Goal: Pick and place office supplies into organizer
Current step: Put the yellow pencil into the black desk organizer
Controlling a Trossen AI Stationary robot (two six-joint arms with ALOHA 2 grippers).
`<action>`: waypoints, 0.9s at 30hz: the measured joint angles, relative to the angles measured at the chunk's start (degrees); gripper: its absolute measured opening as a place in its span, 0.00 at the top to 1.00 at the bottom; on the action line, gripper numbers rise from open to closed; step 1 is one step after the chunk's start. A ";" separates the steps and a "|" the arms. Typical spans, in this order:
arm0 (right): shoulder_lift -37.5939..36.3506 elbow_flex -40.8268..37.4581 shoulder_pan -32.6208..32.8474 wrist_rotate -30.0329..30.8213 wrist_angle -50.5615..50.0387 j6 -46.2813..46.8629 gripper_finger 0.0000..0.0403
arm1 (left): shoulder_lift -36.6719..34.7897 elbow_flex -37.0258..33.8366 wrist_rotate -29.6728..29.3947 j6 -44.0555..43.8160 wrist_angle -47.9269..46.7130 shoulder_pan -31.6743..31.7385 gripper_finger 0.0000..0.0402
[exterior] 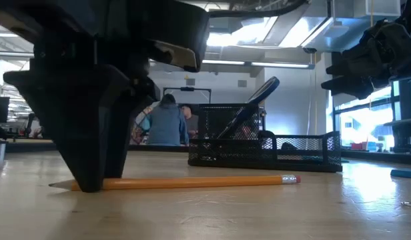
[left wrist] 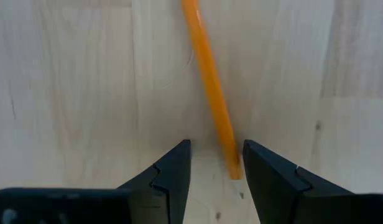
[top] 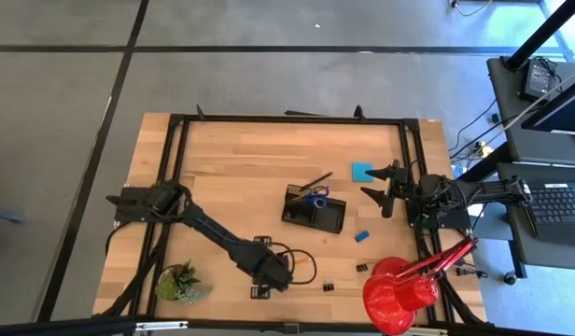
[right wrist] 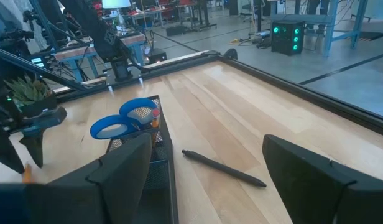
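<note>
scissors (top: 315,196) in organizer (top: 330,219), pen (top: 315,179) behind

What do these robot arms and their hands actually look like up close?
Both arms are dark, nearly black, built of jointed segments with black cables looping alongside. The left hand ends in two flat, wedge-shaped black fingers with a small stepped notch on their inner edges. The right hand has the same broad, dark, matte fingers. No markings show on them.

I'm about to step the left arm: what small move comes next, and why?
Probably close the left claw. Its open fingers are down at the wooden table on either side of the long orange pencil, near one end, not yet gripping. The right claw waits open beside the black mesh organizer.
</note>
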 joint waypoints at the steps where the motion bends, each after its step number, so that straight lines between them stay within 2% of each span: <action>1: 0.00 0.00 0.00 0.00 -0.01 0.02 0.23 | 0.29 0.22 -0.23 -0.04 -0.21 -0.04 0.65; 9: 0.00 0.00 0.00 0.00 -0.01 -0.01 0.23 | 0.52 0.22 0.60 -1.14 0.02 0.00 0.68; 21: 0.00 0.00 0.01 0.00 -0.01 -0.10 0.23 | 0.61 0.10 0.94 -1.46 -0.32 0.12 0.91; 27: 0.00 0.00 -0.01 -0.02 -0.02 -0.12 0.23 | 0.68 0.13 1.92 -3.90 -3.87 1.05 0.98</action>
